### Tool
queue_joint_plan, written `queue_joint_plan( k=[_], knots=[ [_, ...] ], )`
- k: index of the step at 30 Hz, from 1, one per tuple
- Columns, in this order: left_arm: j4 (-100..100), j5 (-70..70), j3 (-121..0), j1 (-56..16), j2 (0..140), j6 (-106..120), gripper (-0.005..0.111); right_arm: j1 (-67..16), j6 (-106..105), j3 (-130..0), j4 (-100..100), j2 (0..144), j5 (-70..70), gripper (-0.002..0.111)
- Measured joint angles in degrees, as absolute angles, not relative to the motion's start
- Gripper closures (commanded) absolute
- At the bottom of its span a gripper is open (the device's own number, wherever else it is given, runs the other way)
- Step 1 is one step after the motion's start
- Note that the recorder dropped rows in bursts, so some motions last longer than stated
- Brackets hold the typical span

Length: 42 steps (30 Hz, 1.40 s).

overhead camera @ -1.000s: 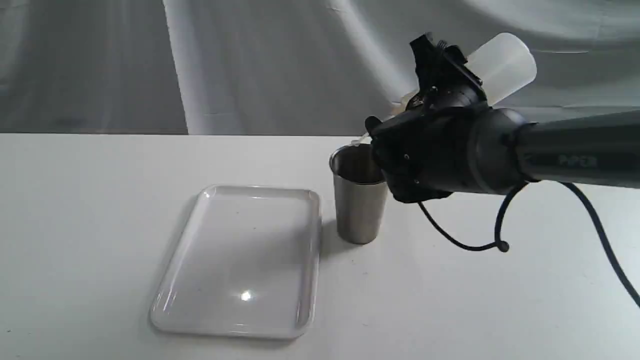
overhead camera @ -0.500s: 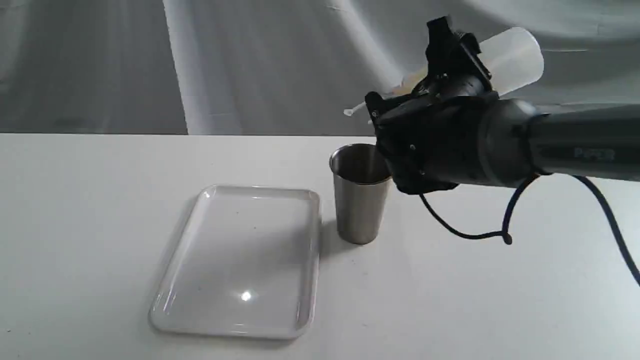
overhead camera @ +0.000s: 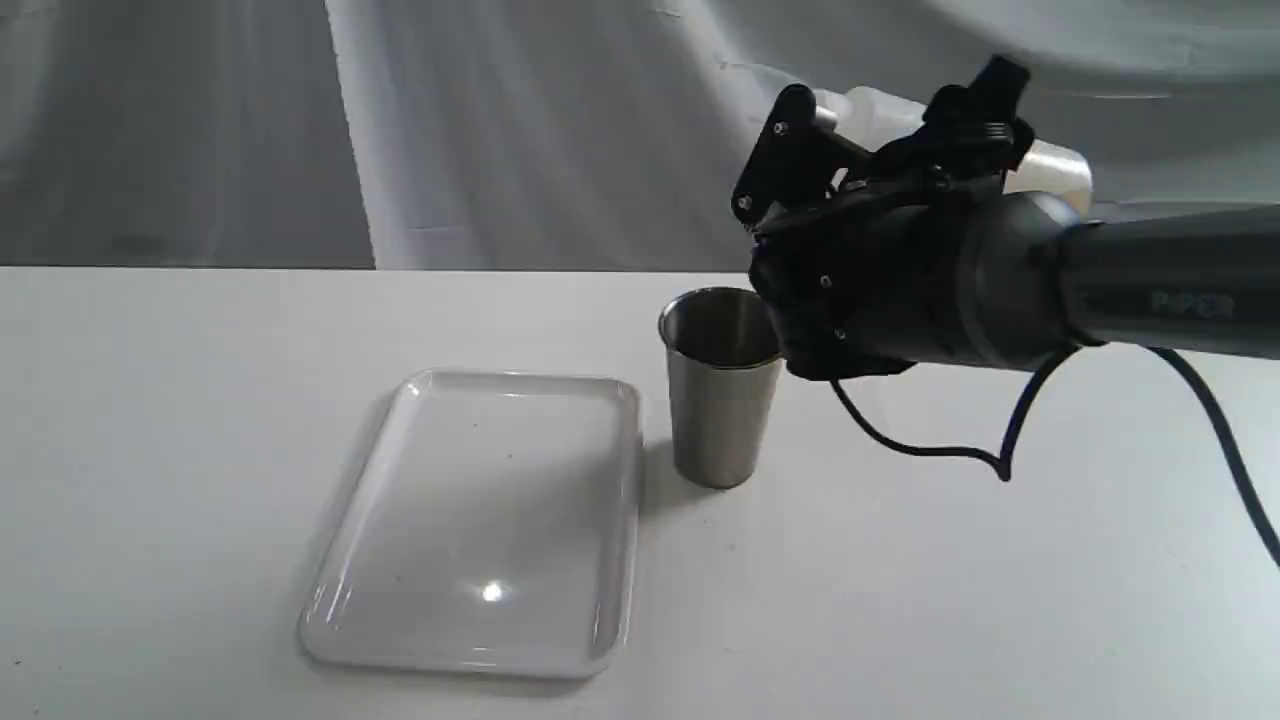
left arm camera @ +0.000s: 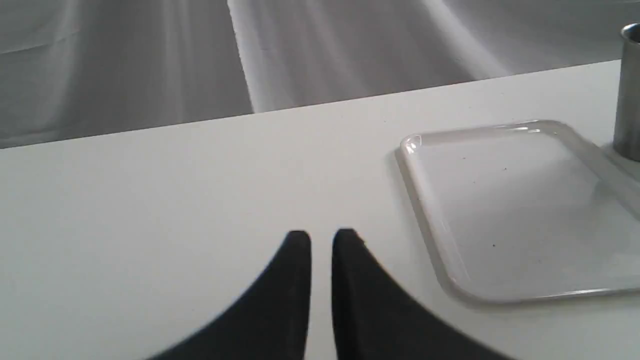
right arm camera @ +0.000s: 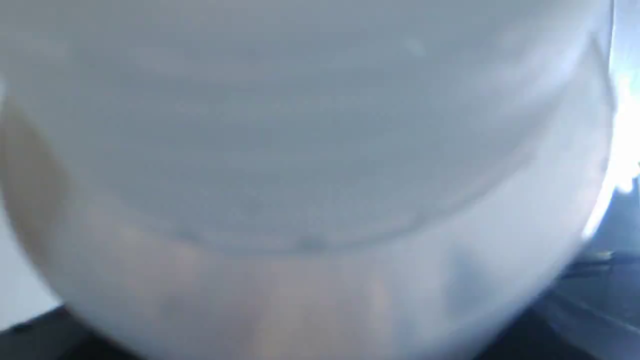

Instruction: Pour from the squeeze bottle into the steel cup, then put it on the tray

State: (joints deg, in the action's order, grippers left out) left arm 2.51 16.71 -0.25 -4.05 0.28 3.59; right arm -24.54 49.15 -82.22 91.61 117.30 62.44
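Note:
The steel cup point(overhead camera: 720, 395) stands upright on the table, just right of the white tray point(overhead camera: 480, 520), which has nothing on it. My right gripper point(overhead camera: 885, 125) hovers above and right of the cup, shut on the squeeze bottle point(overhead camera: 1060, 165). Only whitish parts of the bottle show behind the black fingers; its nozzle is hidden. In the right wrist view the bottle's translucent body point(right arm camera: 300, 150) fills the picture, blurred, with a faint amber tint low down. My left gripper point(left arm camera: 321, 240) hangs low over bare table, shut and holding nothing, with the tray point(left arm camera: 430, 200) and the cup point(left arm camera: 629, 100) off to one side.
The white table point(overhead camera: 200, 400) runs to a grey cloth backdrop point(overhead camera: 500, 130) behind. A black cable point(overhead camera: 950, 450) droops from the right arm toward the table, to the right of the cup.
The right wrist has rolled back. The bottle went from tipped nozzle-down over the cup to turned away from it, and its nozzle has gone out of sight.

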Motion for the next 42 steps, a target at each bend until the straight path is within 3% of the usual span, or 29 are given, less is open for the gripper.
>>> queue_joint_plan(
  k=[9, 42],
  knots=[
    [2.51, 16.71, -0.26, -4.05, 0.29, 3.59, 0.098, -24.54, 76.66, -82.22, 90.89, 117.30, 61.14, 0.056],
    [2.51, 16.71, -0.26, -4.05, 0.29, 3.59, 0.098, -24.54, 90.14, -82.22, 85.43, 109.48, 57.70, 0.056]
  ],
)
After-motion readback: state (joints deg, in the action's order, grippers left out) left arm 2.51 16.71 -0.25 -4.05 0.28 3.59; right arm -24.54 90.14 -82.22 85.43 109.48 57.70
